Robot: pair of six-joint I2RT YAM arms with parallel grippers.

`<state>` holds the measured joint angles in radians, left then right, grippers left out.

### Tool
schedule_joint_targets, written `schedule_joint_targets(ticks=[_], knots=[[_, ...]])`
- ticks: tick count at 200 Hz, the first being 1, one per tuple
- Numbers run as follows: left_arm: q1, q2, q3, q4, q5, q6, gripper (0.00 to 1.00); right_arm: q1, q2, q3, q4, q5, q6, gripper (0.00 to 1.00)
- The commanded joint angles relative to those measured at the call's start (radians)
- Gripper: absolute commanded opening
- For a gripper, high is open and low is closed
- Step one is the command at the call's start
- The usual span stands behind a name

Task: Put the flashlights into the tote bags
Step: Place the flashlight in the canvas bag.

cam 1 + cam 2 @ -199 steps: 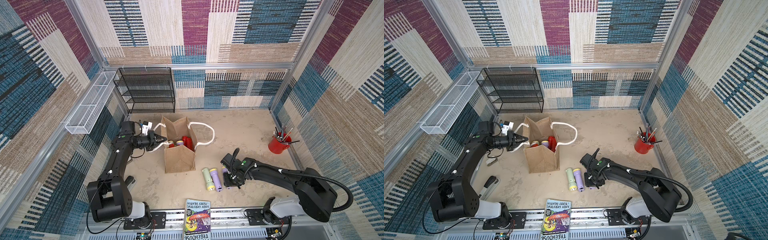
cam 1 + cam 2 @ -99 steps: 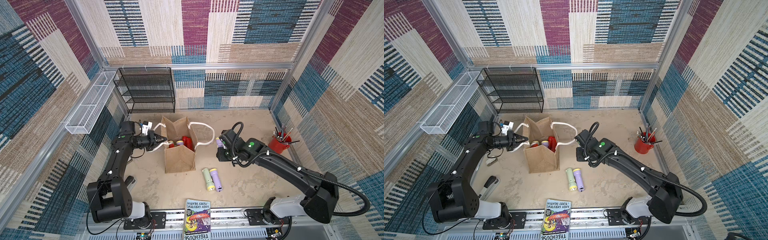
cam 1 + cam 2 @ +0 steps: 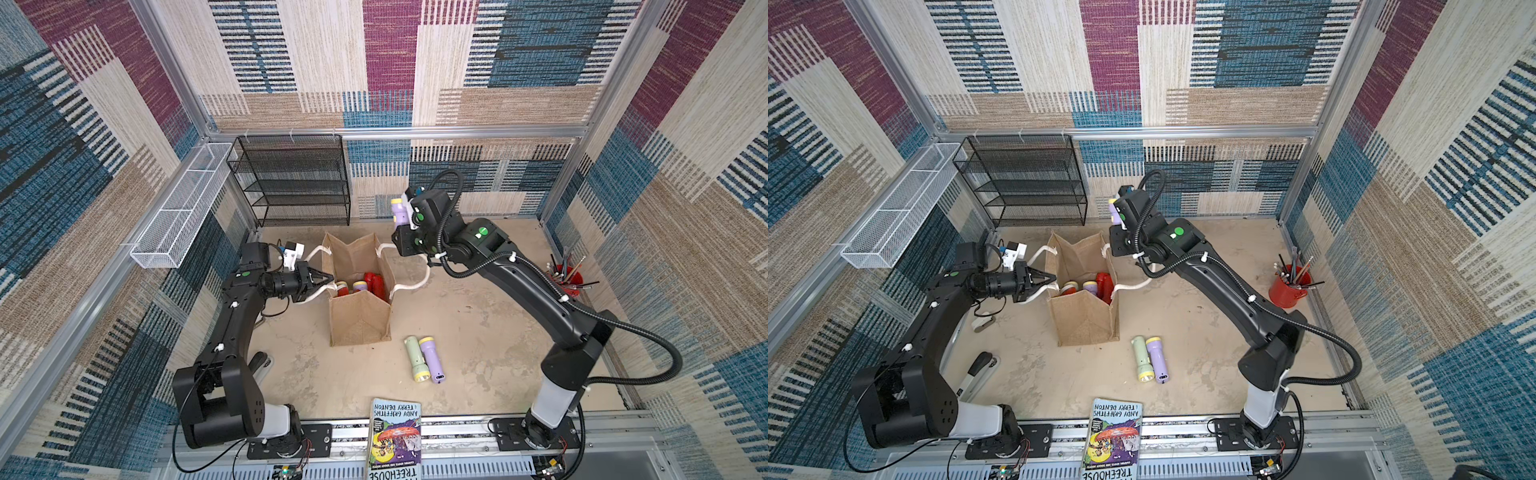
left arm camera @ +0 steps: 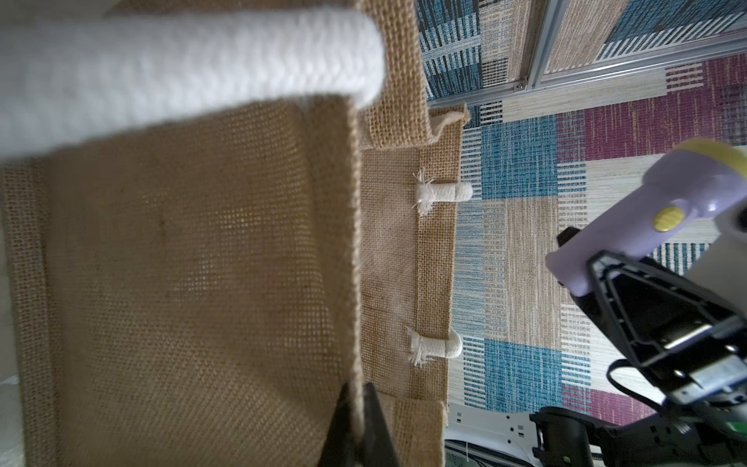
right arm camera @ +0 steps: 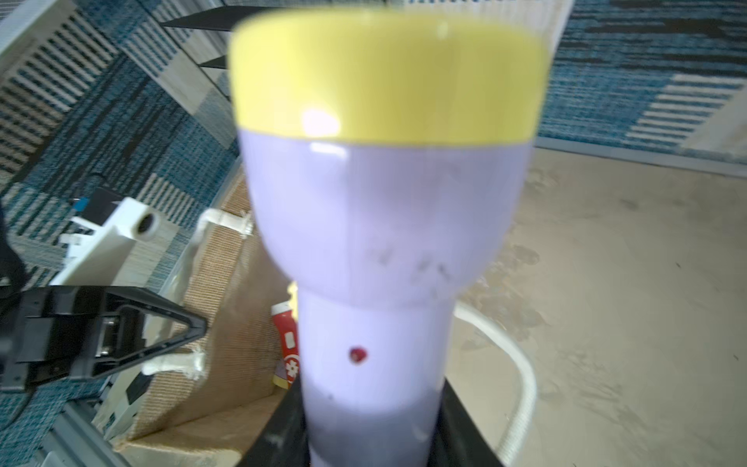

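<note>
**Bag** (image 3: 360, 319): upright mid-floor, mouth open; at least 3 flashlights (image 3: 371, 282) inside.

**Left gripper** (image 3: 325, 279): shut flat on the bag's left rim, holding the mouth open.

**Right gripper** (image 5: 372, 428): part closed on the tail of a lilac flashlight (image 3: 399, 210), head up. It is raised beside the bag's right wall and, by my reading, not yet over the mouth.

**Loose**: 2 flashlights, green (image 3: 415, 358) and lilac (image 3: 432, 360), touching on the floor just beside the bag.

**Risks**:
1. An early release would drop the flashlight outside the bag or onto the handle (image 3: 420, 277).
2. The tail-end grip leaves the heavy head free to pivot.
3. A descending arm could push in the right wall or snag the handle.
4. The burlap could slip from the left pinch and the mouth would sag.
</note>
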<state>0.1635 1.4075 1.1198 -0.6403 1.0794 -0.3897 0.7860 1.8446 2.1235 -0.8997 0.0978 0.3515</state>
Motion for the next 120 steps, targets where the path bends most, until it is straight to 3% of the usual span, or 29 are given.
schedule_joint_targets(ticks=[1, 30, 53, 120], knots=[[0.001, -0.004, 0.000, 0.019, 0.039, 0.002, 0.00, 0.027, 0.092, 0.119, 0.048, -0.134, -0.065, 0.37], [0.001, 0.004, 0.001, 0.019, 0.043, 0.003, 0.00, 0.073, 0.236, 0.271, 0.001, -0.234, -0.107, 0.37], [0.001, 0.001, 0.003, 0.018, 0.044, 0.005, 0.00, 0.092, 0.295, 0.280, -0.022, -0.266, -0.109, 0.36], [0.002, 0.002, 0.002, 0.025, 0.051, 0.002, 0.00, 0.113, 0.230, -0.053, 0.112, -0.366, -0.089, 0.35]])
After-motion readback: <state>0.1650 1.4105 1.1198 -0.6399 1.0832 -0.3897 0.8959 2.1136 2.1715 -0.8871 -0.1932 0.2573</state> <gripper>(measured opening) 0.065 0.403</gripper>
